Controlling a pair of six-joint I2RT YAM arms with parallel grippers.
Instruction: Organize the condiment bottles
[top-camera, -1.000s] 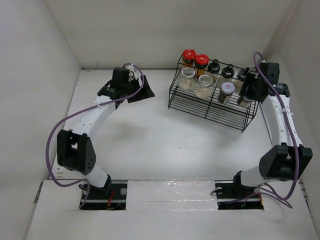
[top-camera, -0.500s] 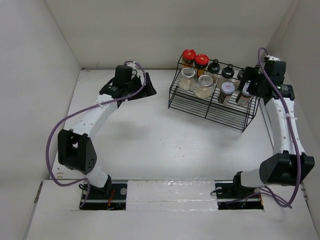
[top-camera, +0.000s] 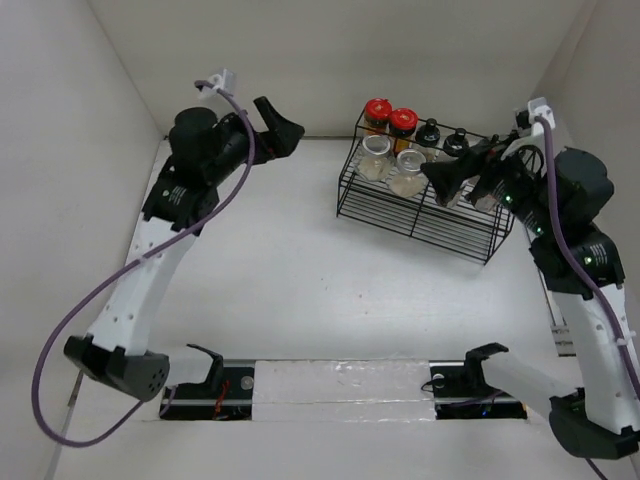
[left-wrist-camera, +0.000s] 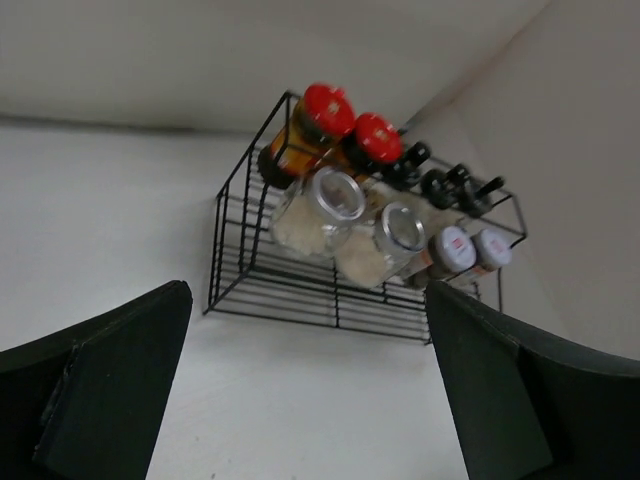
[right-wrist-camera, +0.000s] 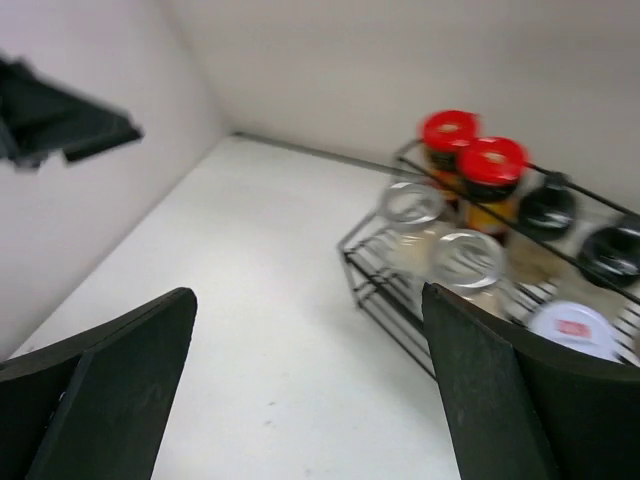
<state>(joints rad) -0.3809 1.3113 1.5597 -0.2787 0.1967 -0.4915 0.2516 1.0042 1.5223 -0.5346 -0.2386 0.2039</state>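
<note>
every one of the condiment bottles (top-camera: 409, 163) sits inside the black wire rack (top-camera: 420, 218), none on the bare table (top-camera: 300, 270). along the rack's back tier stand the two red-lidded jars (top-camera: 377, 108) at its left end, then the black-lidded jars (top-camera: 429, 130). on the front tier, the two clear-lidded jars (top-camera: 376, 148) take the left end and the two silver-lidded jars (left-wrist-camera: 457, 243) the right end (the top view hides most of that pair behind the right arm). lids face up, so each jar's long axis runs about upright, as far as can be told.

the right gripper (top-camera: 452, 178) hangs above the rack's right front end, its fingers wide apart with nothing between them. the left gripper (top-camera: 279, 122) is lifted high, well apart from the rack's left side and pointing toward it, fingers likewise spread and empty.

the relation that matters: the rack lies just under the right gripper and far off to the side of the left one, so the right arm is much the nearer. judging by the grouped lids, the sorting looks finished. any last nudge would suit the right arm, coming down from above along the jars' axes.
</note>
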